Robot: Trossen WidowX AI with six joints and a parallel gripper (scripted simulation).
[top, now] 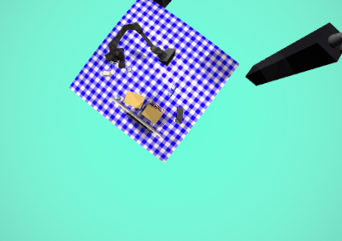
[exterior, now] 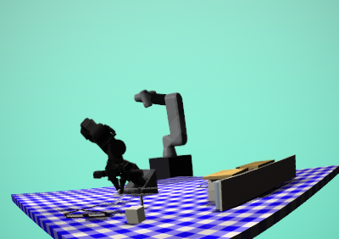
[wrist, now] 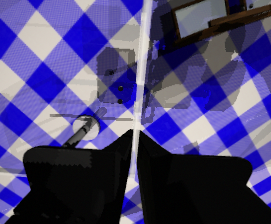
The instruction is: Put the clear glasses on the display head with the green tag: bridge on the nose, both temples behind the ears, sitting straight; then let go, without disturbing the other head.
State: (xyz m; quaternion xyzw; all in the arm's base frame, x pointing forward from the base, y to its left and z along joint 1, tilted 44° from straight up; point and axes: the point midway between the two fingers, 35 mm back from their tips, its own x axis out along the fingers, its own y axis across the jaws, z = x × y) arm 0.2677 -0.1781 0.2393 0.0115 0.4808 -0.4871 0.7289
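Observation:
My gripper (top: pixel 127 68) (exterior: pixel 119 191) (wrist: pixel 134 133) is low over the table, its black fingers closed on a thin, pale, clear bar. This bar, part of the clear glasses (wrist: pixel 142 65), runs up between the fingertips in the wrist view; the rest of their shape is not readable. Two tan, flat-topped blocks (top: pixel 134 99) (top: pixel 152 113) stand beside a long upright panel, far from the gripper; they also show behind the panel in the exterior view. I cannot make out the display heads' faces or the green tag.
Brown-framed glasses (exterior: pixel 86 213) (wrist: pixel 201 20) lie near the gripper. A slim post (exterior: pixel 141 201) (wrist: pixel 81 132) and a pale cube (top: pixel 107 73) (exterior: pixel 136 214) stand close by. The long panel (exterior: pixel 258 184) and a dark block (top: pixel 179 114) are farther off. A second arm (exterior: pixel 175 120) stands behind.

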